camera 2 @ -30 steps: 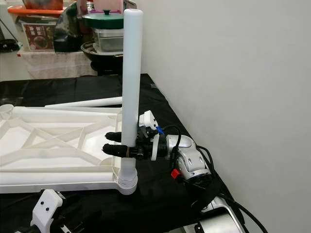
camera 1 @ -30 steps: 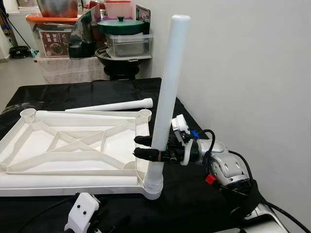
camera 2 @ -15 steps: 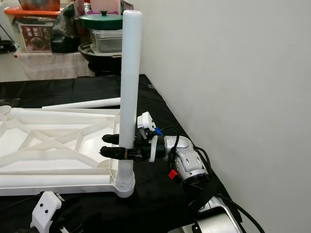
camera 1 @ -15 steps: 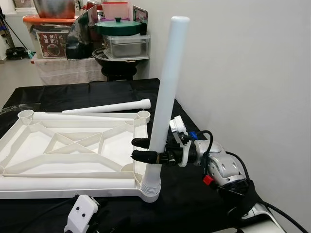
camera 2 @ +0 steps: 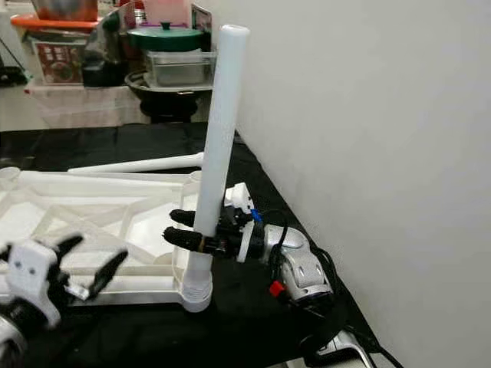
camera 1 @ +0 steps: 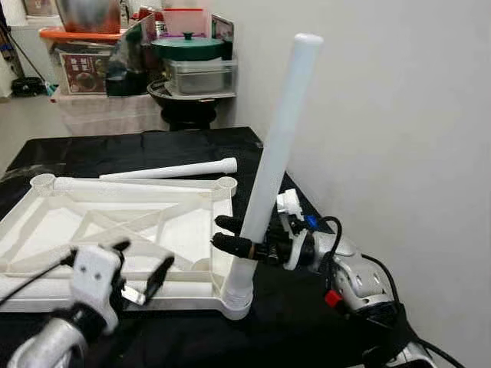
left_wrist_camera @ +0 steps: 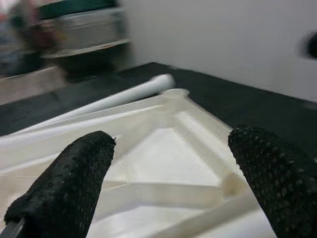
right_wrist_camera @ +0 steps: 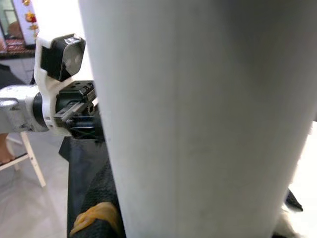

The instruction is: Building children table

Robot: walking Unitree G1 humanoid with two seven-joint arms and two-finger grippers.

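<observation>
Left eye view: white table top (camera 1: 115,222) lies underside-up on black cloth (camera 1: 153,146). White leg (camera 1: 272,161) stands in the corner socket at 5 o'clock of the frame, leaning toward 1 o'clock, top near the wall (camera 1: 399,115). Right gripper (camera 1: 230,236) clamped on the leg low down, one black finger either side. Left gripper (camera 1: 142,268), blurred, at 7 o'clock above the frame's near rail, fingers spread, holding nothing. Spare leg (camera 1: 169,169) lies flat at 12 o'clock, just beyond the frame. Cluttered pots (camera 1: 188,57) behind.
</observation>
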